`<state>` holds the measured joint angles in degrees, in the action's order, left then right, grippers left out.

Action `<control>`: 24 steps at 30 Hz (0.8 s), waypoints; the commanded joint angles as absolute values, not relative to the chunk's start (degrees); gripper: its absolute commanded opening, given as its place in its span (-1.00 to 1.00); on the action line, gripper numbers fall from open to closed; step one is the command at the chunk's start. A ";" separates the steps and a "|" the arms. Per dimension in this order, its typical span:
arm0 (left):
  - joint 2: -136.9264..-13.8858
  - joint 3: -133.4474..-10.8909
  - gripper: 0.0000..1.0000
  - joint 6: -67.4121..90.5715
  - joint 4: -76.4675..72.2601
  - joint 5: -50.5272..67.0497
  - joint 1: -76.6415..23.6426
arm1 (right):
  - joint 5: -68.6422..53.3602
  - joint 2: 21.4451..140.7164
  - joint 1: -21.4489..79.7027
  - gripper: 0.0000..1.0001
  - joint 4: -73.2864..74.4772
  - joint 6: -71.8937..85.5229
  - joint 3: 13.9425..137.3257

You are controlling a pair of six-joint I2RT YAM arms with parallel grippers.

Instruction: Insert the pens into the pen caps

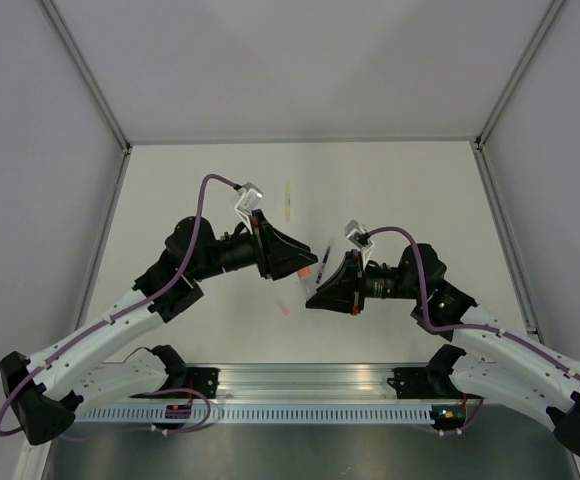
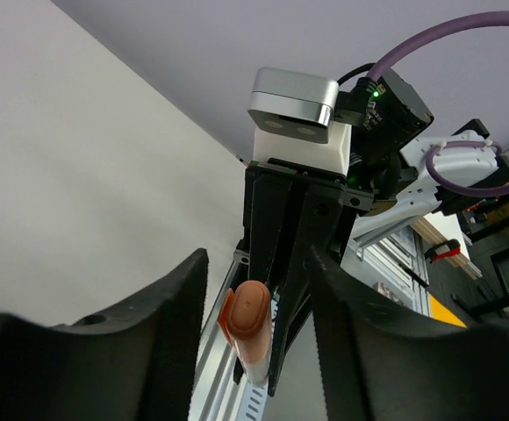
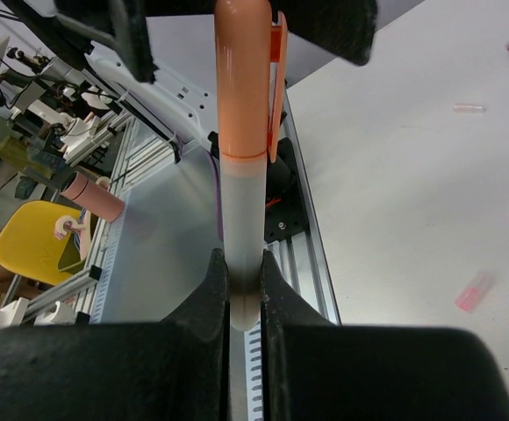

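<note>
Nearest the arms, the right gripper (image 3: 244, 289) is clamped narrowly on the tail of the grey pen (image 3: 241, 219). It holds the pen out level towards the left arm. The orange cap (image 3: 241, 79) sits over the pen's far end and looks fully seated (the seam reads as a clean line). The left gripper (image 2: 256, 263) stands wide either side of that cap, with a gap on both sides and nothing held. So one pair looks done. On the table (image 1: 190, 180), the pink cap (image 1: 283, 308) lies loose just below the grippers. The dark purple pen (image 1: 327, 257) and, farther off, the yellow pen (image 1: 288, 200) are uncapped.
</note>
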<state>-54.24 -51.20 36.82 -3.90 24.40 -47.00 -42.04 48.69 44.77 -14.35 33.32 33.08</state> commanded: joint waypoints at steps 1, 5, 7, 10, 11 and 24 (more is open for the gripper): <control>-53.61 -49.75 0.01 35.59 -9.58 26.89 -47.02 | -43.59 48.25 44.91 -1.00 -19.77 35.06 32.78; -54.14 -47.29 -0.52 37.35 -14.48 29.52 -47.02 | -43.33 48.69 44.83 -1.00 -21.97 36.47 32.43; -54.75 -45.53 -0.69 38.66 -16.08 31.90 -47.02 | -42.54 49.04 44.83 -1.00 -22.41 36.74 32.78; -54.84 -42.46 -0.95 40.16 -19.59 34.27 -47.11 | -41.05 49.92 44.82 -1.00 -22.32 36.47 34.19; -54.58 -41.76 -0.95 40.43 -20.21 34.45 -47.11 | -40.61 50.10 44.82 -1.00 -22.32 36.30 34.54; -51.15 -32.96 -0.95 39.55 -20.83 35.77 -47.11 | -29.19 53.52 44.30 -1.00 -21.53 32.70 46.48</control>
<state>-50.15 -37.10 39.48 -26.00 26.59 -45.30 -41.50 52.53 46.09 -11.27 32.49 37.43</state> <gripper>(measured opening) 0.272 0.078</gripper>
